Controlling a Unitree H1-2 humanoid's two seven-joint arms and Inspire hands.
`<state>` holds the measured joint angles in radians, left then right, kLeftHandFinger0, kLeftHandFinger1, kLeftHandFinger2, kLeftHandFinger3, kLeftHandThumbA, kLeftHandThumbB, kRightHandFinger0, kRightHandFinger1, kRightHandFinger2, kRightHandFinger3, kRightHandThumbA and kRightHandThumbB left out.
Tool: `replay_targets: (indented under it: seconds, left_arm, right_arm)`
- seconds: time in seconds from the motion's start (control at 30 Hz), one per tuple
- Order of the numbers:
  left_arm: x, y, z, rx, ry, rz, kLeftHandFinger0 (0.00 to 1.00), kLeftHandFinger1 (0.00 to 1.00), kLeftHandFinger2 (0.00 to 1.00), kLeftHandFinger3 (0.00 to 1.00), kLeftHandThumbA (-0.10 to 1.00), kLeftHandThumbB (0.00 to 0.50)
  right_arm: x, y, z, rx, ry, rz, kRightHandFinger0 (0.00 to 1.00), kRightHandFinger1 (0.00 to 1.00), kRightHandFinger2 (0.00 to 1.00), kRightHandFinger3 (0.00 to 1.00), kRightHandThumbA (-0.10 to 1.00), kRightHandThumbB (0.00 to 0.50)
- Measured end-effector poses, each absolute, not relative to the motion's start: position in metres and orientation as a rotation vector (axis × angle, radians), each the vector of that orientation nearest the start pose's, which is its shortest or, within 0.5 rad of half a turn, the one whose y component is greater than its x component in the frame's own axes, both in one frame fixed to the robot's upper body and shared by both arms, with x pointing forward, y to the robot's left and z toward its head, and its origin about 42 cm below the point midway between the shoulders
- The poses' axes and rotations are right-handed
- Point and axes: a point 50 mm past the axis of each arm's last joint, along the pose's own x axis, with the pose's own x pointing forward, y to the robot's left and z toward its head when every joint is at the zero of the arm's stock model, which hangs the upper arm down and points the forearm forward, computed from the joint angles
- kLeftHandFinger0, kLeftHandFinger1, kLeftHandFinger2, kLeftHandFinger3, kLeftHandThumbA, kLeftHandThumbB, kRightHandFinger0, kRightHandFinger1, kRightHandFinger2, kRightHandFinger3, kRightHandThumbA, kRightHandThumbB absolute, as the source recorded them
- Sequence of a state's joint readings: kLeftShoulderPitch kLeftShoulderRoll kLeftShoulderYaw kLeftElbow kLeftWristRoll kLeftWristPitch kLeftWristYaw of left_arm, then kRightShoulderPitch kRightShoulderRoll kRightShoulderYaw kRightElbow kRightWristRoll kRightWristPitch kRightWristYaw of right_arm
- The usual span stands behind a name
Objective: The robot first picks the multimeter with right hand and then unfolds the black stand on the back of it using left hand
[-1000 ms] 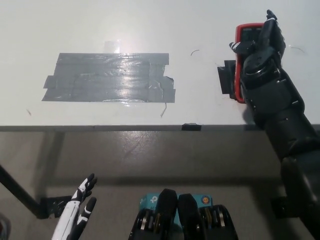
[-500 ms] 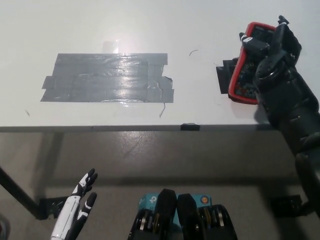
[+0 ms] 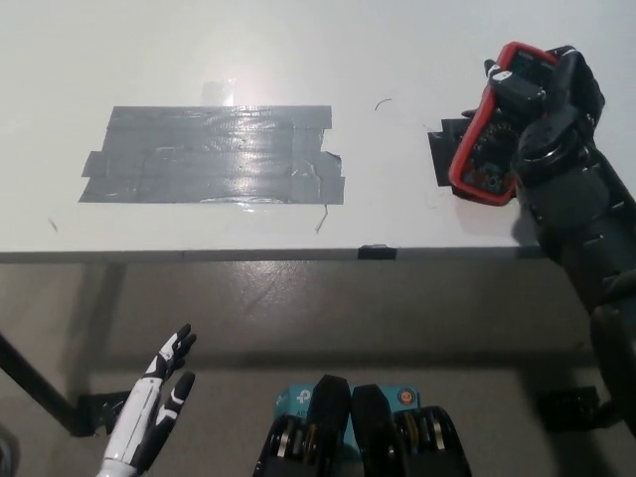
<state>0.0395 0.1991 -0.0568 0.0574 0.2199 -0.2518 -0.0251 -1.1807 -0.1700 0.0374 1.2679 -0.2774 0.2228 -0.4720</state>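
Observation:
The multimeter [image 3: 494,129], red-cased with a dark face and a display at its top, is at the right of the white table [image 3: 298,50]. My black right hand [image 3: 556,104] is shut on its right side and holds it tilted, face up toward the camera. Its back and the black stand are hidden. A black patch [image 3: 442,154] lies on the table just left of it. My white left hand [image 3: 154,407] rests low at the lower left, below the table's front edge, fingers spread and holding nothing.
A large rectangle of grey tape [image 3: 214,154] covers the table's left middle. A small black tab [image 3: 377,251] sits on the table's front edge. Below the edge is grey floor with a dark table leg [image 3: 40,393] at the lower left.
My right hand has turned the multimeter, so more of its face now shows and it leans up to the right. The left hand shifted slightly.

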Motion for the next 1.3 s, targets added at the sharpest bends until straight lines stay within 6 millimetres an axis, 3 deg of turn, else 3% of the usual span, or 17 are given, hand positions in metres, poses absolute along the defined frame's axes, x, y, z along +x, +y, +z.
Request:
replay_targets:
  seconds: [0.03,0.07,0.13,0.17,0.2,0.27,0.37,0.43,0.53,0.6,0.67,0.73,0.77,0.83,0.9,1.0,1.3]
  left_arm:
    - [0.268,0.258,0.088,0.412,-0.146,-0.133,1.00,1.00,1.00,1.00,1.00,0.300]
    - [0.268,0.258,0.088,0.413,-0.145,-0.133,1.00,1.00,1.00,1.00,1.00,0.301]
    - [0.268,0.258,0.088,0.415,-0.142,-0.133,1.00,1.00,1.00,1.00,1.00,0.301]
    - [0.268,0.258,0.088,0.416,-0.142,-0.133,1.00,1.00,1.00,1.00,1.00,0.301]
    - [0.268,0.258,0.088,0.417,-0.142,-0.133,1.00,1.00,1.00,1.00,1.00,0.301]
    - [0.268,0.258,0.088,0.418,-0.142,-0.133,1.00,1.00,1.00,1.00,1.00,0.306]
    - [0.268,0.258,0.088,0.418,-0.141,-0.133,1.00,1.00,1.00,1.00,1.00,0.311]
    - [0.268,0.258,0.088,0.417,-0.141,-0.133,1.00,1.00,1.00,1.00,1.00,0.291]
    - [0.268,0.257,0.088,0.415,-0.141,-0.133,1.00,1.00,1.00,1.00,1.00,0.280]
    - [0.268,0.257,0.089,0.412,-0.144,-0.133,1.00,1.00,1.00,1.00,1.00,0.273]
    - [0.267,0.256,0.091,0.408,-0.153,-0.132,1.00,1.00,1.00,1.00,1.00,0.272]
    - [0.268,0.254,0.096,0.401,-0.170,-0.131,1.00,1.00,1.00,1.00,1.00,0.276]
    - [0.268,0.253,0.098,0.399,-0.178,-0.131,1.00,1.00,1.00,1.00,1.00,0.325]
    - [0.268,0.248,0.106,0.390,-0.210,-0.131,1.00,1.00,1.00,1.00,1.00,0.279]
    - [0.268,0.244,0.114,0.380,-0.237,-0.131,1.00,1.00,1.00,1.00,1.00,0.299]
    - [0.268,0.237,0.124,0.364,-0.274,-0.132,1.00,1.00,1.00,1.00,1.00,0.309]
    - [0.274,0.214,0.159,0.301,-0.389,-0.135,1.00,1.00,1.00,1.00,1.00,0.310]
  right_arm:
    - [0.579,-0.221,0.275,-0.579,0.164,-0.418,0.00,0.02,0.14,0.52,-0.10,0.231]
    - [0.579,-0.221,0.274,-0.545,0.163,-0.419,0.03,0.00,0.17,0.52,-0.10,0.231]
    - [0.579,-0.221,0.274,-0.466,0.157,-0.418,0.00,0.04,0.54,0.63,-0.10,0.170]
    - [0.579,-0.220,0.275,-0.427,0.149,-0.417,0.00,0.09,0.68,0.70,-0.10,0.168]
    - [0.578,-0.219,0.278,-0.384,0.137,-0.414,0.00,0.21,0.77,0.74,-0.10,0.158]
    - [0.577,-0.215,0.285,-0.283,0.105,-0.408,0.00,0.37,0.80,0.77,-0.10,0.152]
    - [0.573,-0.210,0.292,-0.179,0.065,-0.396,0.00,0.40,0.82,0.80,-0.10,0.152]
    - [0.568,-0.206,0.294,-0.095,0.036,-0.384,0.00,0.37,0.81,0.90,-0.10,0.136]
    - [0.561,-0.203,0.292,-0.016,0.017,-0.370,0.00,0.37,0.82,0.93,-0.10,0.100]
    - [0.554,-0.202,0.289,0.036,0.008,-0.359,0.00,0.37,0.81,0.91,-0.10,0.106]
    - [0.548,-0.201,0.286,0.082,0.005,-0.351,0.00,0.39,0.86,0.97,-0.10,0.102]
    - [0.541,-0.201,0.282,0.127,0.003,-0.341,0.00,0.44,0.90,1.00,-0.10,0.089]
    - [0.538,-0.202,0.279,0.142,0.005,-0.338,0.00,0.38,0.81,0.90,-0.10,0.170]
    - [0.527,-0.202,0.270,0.201,0.016,-0.329,0.00,0.49,0.90,1.00,-0.10,0.086]
    - [0.519,-0.203,0.263,0.256,0.025,-0.320,0.00,0.54,0.93,1.00,-0.10,0.101]
    - [0.506,-0.201,0.249,0.329,0.052,-0.305,0.00,0.50,0.85,1.00,-0.10,0.124]
    - [0.463,-0.197,0.213,0.519,0.113,-0.265,0.00,0.49,0.93,1.00,-0.10,0.109]
